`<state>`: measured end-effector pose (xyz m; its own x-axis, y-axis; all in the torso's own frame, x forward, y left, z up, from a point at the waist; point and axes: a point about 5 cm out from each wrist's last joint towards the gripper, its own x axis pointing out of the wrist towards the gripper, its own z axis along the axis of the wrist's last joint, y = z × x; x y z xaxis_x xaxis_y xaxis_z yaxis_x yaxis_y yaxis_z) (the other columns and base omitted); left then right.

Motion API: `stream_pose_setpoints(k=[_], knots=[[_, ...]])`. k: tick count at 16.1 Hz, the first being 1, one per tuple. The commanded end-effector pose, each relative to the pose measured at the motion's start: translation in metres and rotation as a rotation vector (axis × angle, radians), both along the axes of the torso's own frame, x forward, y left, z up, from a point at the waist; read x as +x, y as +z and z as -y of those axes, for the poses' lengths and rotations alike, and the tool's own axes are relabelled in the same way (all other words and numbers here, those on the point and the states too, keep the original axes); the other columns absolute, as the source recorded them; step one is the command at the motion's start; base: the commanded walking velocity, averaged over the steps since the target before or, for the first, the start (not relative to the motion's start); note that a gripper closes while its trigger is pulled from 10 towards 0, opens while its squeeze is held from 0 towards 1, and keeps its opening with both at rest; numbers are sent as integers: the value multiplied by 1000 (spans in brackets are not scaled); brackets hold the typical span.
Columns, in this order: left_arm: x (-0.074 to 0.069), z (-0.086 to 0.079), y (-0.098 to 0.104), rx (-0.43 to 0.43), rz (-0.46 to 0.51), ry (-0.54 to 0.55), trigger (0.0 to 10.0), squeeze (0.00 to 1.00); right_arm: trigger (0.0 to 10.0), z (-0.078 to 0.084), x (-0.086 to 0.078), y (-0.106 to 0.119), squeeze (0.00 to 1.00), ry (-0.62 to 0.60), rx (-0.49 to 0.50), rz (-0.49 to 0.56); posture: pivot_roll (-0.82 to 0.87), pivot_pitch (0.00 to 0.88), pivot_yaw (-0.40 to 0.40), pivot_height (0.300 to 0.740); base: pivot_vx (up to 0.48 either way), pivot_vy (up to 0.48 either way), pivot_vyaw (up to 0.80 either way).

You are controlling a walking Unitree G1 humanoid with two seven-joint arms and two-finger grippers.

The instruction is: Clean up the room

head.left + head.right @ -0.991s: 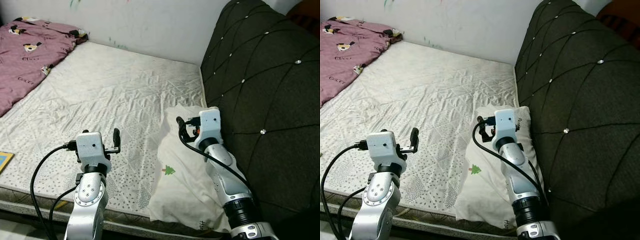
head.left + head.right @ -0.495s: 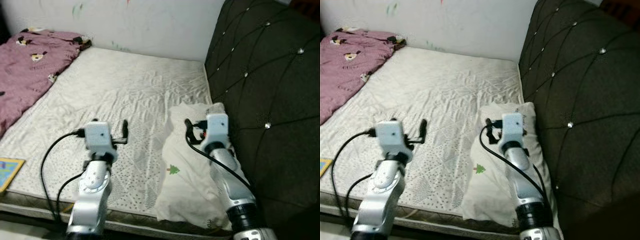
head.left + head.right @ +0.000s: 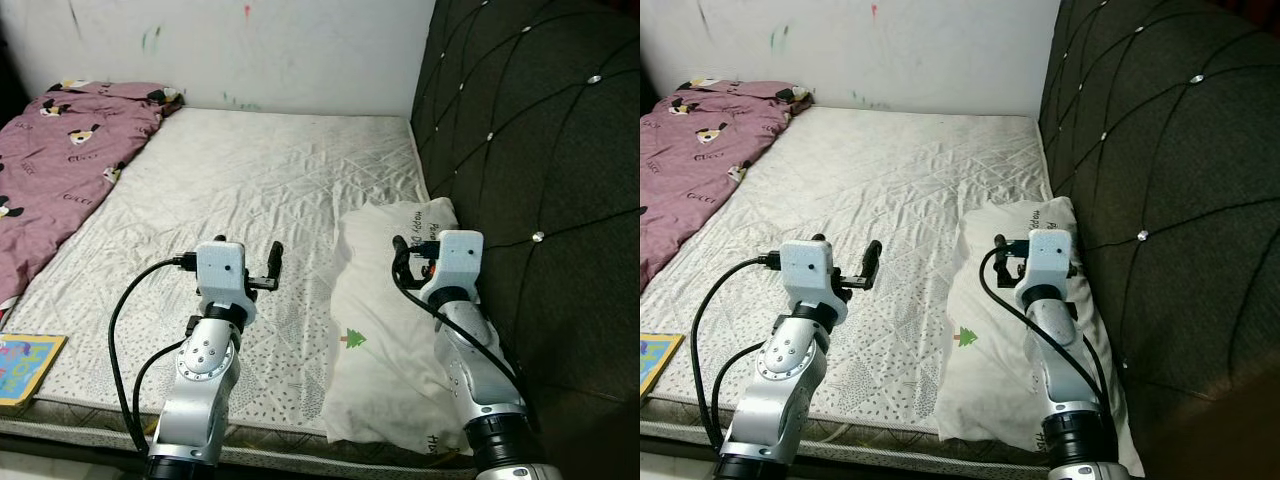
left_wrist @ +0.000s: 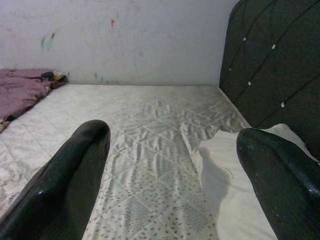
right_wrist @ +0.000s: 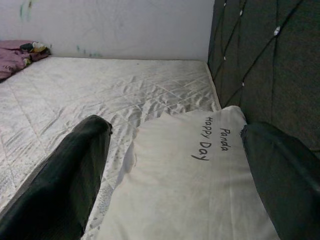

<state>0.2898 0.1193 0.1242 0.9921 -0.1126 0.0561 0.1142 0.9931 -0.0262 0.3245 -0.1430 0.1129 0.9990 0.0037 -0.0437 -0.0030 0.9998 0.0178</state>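
A white pillow (image 3: 372, 300) with a small green tree print lies at the right side of the bed, against the black tufted headboard (image 3: 530, 150); "Panda Happy Day" is written on the pillow (image 5: 200, 190). My right gripper (image 3: 402, 254) hovers open well above the pillow's middle, its fingers (image 5: 85, 160) spread wide with nothing between them. My left gripper (image 3: 273, 264) is held open over the bare white mattress (image 3: 250, 180), to the left of the pillow (image 4: 225, 175). A crumpled pink blanket (image 3: 60, 170) with cartoon prints covers the bed's far left.
A colourful flat book (image 3: 25, 365) lies at the mattress's near left corner. The white wall (image 3: 250, 50) with small paint marks runs behind the bed. The mattress's front edge is close below my arms.
The whole picture has shifted, so the camera has moved; more of the wall and the colourful book has come into view. Both arms have moved a little, grippers still open.
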Motion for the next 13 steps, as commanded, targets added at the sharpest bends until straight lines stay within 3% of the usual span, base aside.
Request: stream_pose_setpoints(k=[1, 5, 13], knots=[[2, -4, 0, 3, -6, 13, 10000, 0, 10000, -4, 2, 6, 0, 4, 7, 29, 0, 0, 21, 740, 0, 480, 0], [-3, -9, -2, -4, -15, 43, 10000, 0, 10000, -16, 5, 9, 0, 54, 21, 35, 22, 0, -7, 740, 0, 480, 0], [-2, -6, -3, -24, -19, 47, 10000, 0, 10000, -14, 6, 11, 0, 59, 5, 35, 10, 0, -19, 740, 0, 480, 0]])
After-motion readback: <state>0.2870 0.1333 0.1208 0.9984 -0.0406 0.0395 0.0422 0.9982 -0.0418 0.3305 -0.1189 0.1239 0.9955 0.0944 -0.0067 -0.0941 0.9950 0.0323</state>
